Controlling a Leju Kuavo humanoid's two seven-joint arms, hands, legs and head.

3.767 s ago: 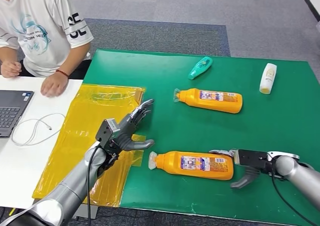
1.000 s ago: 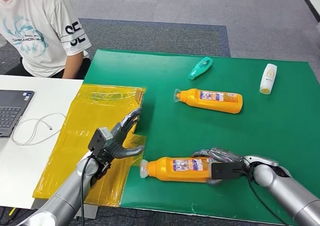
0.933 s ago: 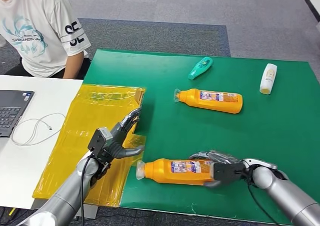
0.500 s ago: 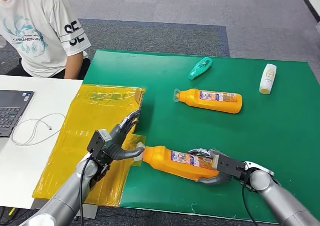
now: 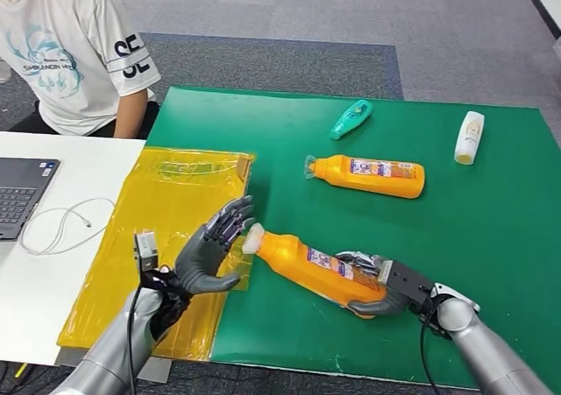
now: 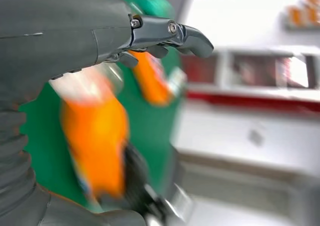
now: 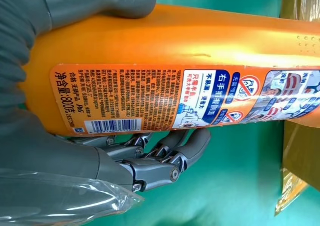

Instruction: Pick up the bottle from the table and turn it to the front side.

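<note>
While wrapped by grey jointed right hand (image 5: 379,288) — glossy orange plastic bottle (image 5: 311,268), labelled; left hand (image 5: 210,250) splayed, unladen.

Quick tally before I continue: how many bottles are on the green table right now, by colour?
Orange bottles: 2, one held by the right robot hand at its base, one lying further back
Teal bottle: 1
White bottle: 1
Total: 4 bottles

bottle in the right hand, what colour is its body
Orange, with a printed white and blue label; the bottle held by the right hand shows best in the right wrist view.
</note>
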